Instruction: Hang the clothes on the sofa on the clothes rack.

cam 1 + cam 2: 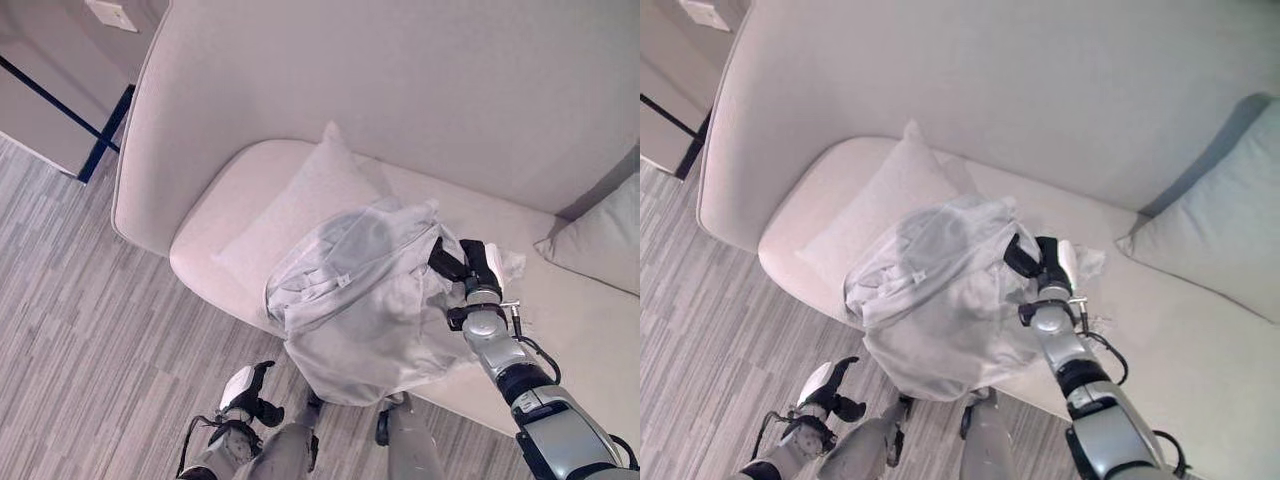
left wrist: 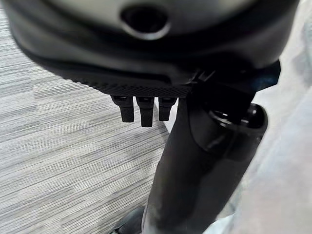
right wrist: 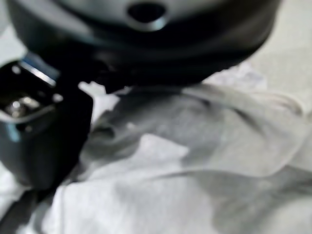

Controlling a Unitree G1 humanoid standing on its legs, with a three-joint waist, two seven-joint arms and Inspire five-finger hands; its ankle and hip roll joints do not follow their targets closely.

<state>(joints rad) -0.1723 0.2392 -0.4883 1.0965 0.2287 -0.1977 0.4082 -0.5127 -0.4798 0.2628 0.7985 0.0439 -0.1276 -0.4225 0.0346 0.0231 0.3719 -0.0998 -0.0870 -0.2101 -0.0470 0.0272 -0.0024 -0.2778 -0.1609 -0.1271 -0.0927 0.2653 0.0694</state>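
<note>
A pale grey garment (image 1: 350, 310) hangs bunched over the front edge of the beige sofa seat (image 1: 570, 320), its lower part drooping past the edge toward the floor. My right hand (image 1: 465, 265) is at the garment's right side, fingers and thumb closed on a fold of the cloth. In the right wrist view the same cloth (image 3: 195, 161) lies close under the palm. My left hand (image 1: 245, 392) hangs low near the floor, left of the garment and apart from it, with its fingers (image 2: 141, 109) spread and nothing in them.
A light cushion (image 1: 300, 200) leans on the seat behind the garment, and a second cushion (image 1: 600, 240) sits at the right. The sofa's tall backrest (image 1: 400, 80) rises behind. Grey plank floor (image 1: 90, 320) spreads to the left.
</note>
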